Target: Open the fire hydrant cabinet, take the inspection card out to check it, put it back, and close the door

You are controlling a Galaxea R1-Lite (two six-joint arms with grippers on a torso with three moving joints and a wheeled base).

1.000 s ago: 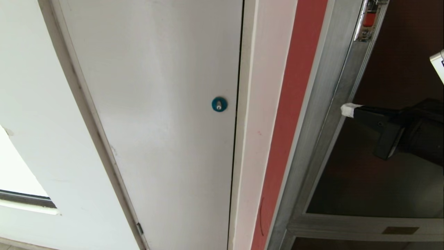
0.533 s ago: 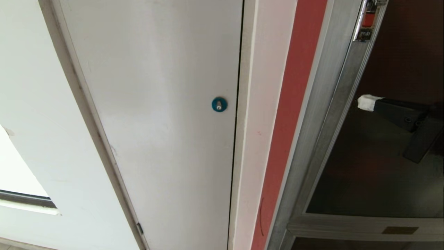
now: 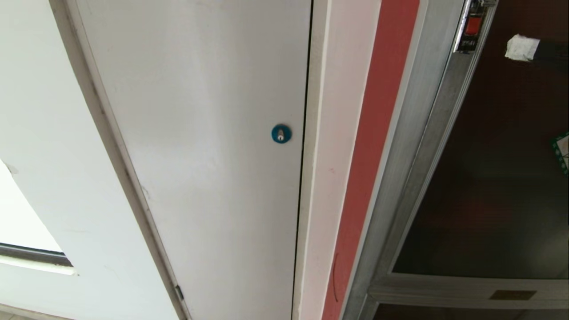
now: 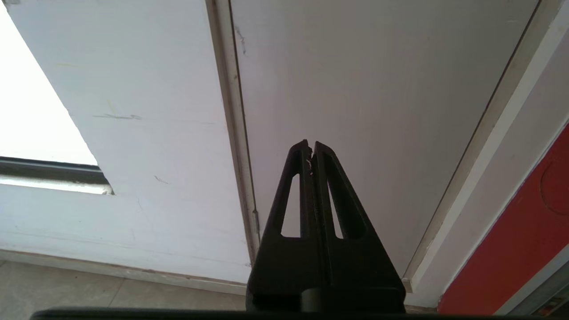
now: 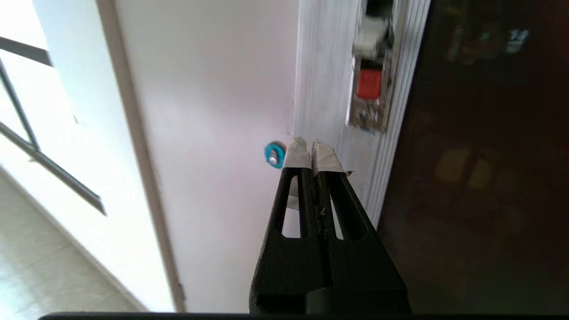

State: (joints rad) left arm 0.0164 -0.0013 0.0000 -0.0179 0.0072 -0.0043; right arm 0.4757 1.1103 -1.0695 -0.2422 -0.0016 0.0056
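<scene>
The fire hydrant cabinet's aluminium frame point(image 3: 413, 155) runs up the right side of the head view, and its door point(image 3: 498, 186), a dark tinted glass panel, lies flush in it. A small red latch point(image 3: 472, 24) sits high on the door's edge; it shows as the red latch point(image 5: 369, 83) in the right wrist view. My right gripper point(image 3: 522, 47) hangs in front of the glass, level with and right of the latch. It is shut and empty, the white-taped fingertips point(image 5: 298, 153) pressed together. A green-and-white sticker point(image 3: 563, 153) peeks in at the right edge. The inspection card is hidden.
A plain white door point(image 3: 200, 155) with a round blue lock point(image 3: 281, 133) fills the left and middle, with a red wall strip point(image 3: 378, 133) beside the frame. A smaller dark panel's rail with an orange label point(image 3: 506, 294) lies below. My left gripper point(image 4: 311, 149) is parked low, shut.
My right gripper has moved away from the frame's edge, up and to the right across the glass, ending level with the latch. Most of the arm has left the head view.
</scene>
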